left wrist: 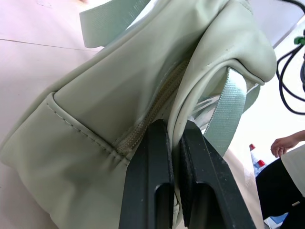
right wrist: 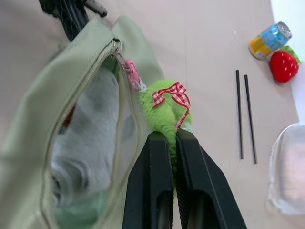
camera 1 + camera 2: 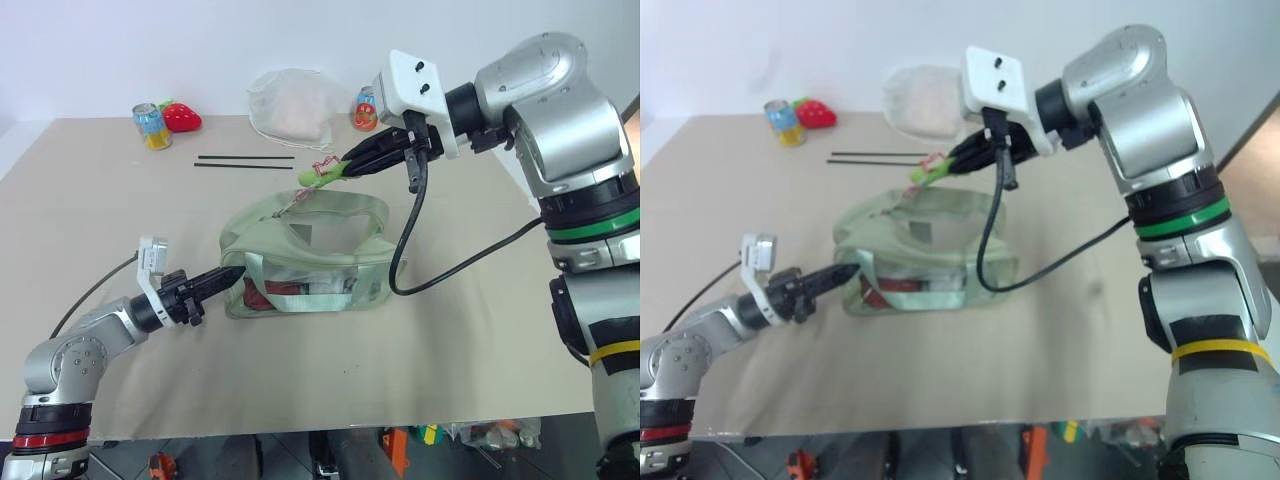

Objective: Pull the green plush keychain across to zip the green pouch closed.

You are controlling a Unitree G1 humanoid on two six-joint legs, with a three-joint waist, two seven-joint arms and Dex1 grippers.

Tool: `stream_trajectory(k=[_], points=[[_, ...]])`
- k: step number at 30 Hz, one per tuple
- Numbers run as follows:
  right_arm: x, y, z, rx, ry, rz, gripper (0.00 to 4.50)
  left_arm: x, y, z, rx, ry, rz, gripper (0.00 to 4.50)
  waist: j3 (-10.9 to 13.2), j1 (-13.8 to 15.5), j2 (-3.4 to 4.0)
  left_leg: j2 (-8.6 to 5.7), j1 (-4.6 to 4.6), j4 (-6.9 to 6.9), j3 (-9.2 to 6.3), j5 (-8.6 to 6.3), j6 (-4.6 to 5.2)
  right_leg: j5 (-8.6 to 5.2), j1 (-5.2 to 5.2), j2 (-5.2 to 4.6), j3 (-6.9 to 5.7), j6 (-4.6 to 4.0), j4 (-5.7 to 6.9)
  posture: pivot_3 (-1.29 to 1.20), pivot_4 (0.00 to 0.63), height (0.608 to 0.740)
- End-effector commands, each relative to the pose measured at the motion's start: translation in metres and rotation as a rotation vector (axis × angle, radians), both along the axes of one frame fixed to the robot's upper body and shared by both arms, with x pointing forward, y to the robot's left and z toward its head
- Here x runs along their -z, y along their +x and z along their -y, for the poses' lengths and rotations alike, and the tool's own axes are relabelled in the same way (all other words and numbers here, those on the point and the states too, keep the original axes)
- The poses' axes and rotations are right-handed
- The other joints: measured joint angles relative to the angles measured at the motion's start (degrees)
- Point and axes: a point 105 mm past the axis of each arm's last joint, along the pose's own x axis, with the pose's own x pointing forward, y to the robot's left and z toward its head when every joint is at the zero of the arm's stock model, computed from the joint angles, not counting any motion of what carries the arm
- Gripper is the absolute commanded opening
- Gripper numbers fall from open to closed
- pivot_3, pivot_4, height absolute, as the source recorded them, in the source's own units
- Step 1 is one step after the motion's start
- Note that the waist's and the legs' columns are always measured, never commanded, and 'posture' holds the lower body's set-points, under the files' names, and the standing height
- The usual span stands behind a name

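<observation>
The pale green pouch (image 3: 300,262) lies mid-table with its top zipper open. My left gripper (image 3: 228,275) is shut on the pouch's fabric edge (image 1: 178,125) at its left end. The lime-green plush keychain (image 2: 164,112), with a red-and-white bow and a pink clip on the zipper pull, is lifted above the pouch's far side. My right gripper (image 3: 345,167) is shut on that keychain (image 3: 318,175). In the right wrist view the zipper (image 2: 78,90) gapes open over grey and red contents.
Two black chopsticks (image 3: 245,160) lie behind the pouch. A white drawstring sack (image 3: 292,104), a small can (image 3: 152,125), a red strawberry toy (image 3: 182,117) and a second small can (image 3: 365,108) stand along the far edge. A person's hand (image 1: 286,142) is in the left wrist view.
</observation>
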Motion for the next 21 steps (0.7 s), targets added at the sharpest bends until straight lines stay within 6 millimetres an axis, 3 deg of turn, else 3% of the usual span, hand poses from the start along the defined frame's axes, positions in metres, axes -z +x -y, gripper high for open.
stream_trajectory(k=[1, 11, 15, 21], points=[[-0.044, -0.003, 0.015, 0.038, 0.003, 0.151, 0.02, 0.023, -0.001, -0.008, -0.049, 0.030, -0.096, 0.00, 0.00, 0.04, 0.00, -0.04, -0.01, 0.00, 0.00, 0.00, 0.00, 0.00, -0.01, -0.05, 0.00, 0.00, -0.01, 0.00, 0.150, 0.740], [-0.065, -0.009, 0.023, 0.005, -0.061, 0.236, 0.02, 0.023, -0.002, -0.005, -0.051, 0.019, -0.098, 0.00, 0.00, 0.18, 0.00, -0.18, -0.07, 0.04, -0.02, -0.01, -0.02, 0.01, -0.01, -0.24, -0.02, 0.03, -0.05, 0.00, 0.150, 0.740], [-0.057, -0.015, 0.031, -0.014, -0.108, 0.214, 0.02, 0.024, -0.003, -0.003, -0.054, 0.016, -0.101, 0.00, 0.01, 0.14, 0.00, -0.15, -0.08, 0.04, -0.03, -0.02, -0.02, 0.01, -0.02, -0.19, -0.02, 0.03, -0.06, 0.00, 0.150, 0.740], [-0.026, -0.022, 0.042, 0.005, -0.141, 0.114, 0.02, 0.025, -0.003, -0.001, -0.057, 0.005, -0.103, 0.00, 0.00, 0.16, 0.00, -0.13, -0.08, 0.05, -0.09, -0.02, -0.03, 0.00, -0.01, -0.17, -0.08, 0.03, -0.07, 0.00, 0.150, 0.740]])
